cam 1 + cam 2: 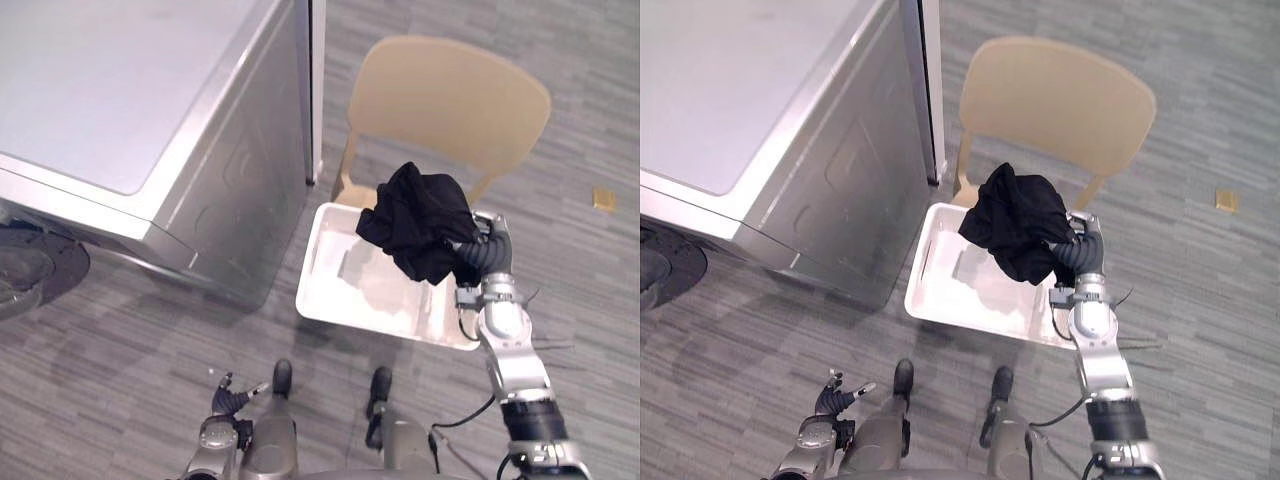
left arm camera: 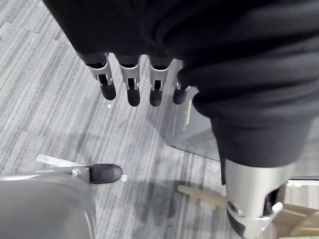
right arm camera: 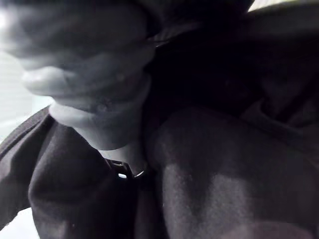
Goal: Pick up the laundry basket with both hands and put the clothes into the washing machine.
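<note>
A black garment (image 1: 420, 220) hangs bunched above the white laundry basket (image 1: 322, 262), which rests on a beige chair (image 1: 450, 100). My right hand (image 1: 478, 255) is buried in the cloth from the right side; in the right wrist view a silver finger (image 3: 107, 129) curls into the black garment (image 3: 224, 174). The basket is empty, with only a greyish shadow on its floor. The silver washing machine (image 1: 150, 100) stands to the left of the chair. My left hand (image 1: 228, 398) hangs low near the floor with its fingers (image 2: 130, 82) straight and nothing in it.
A dark round door or opening (image 1: 30, 270) shows at the washing machine's front, at the far left edge. A small yellow piece (image 1: 603, 198) lies on the grey striped floor to the right of the chair.
</note>
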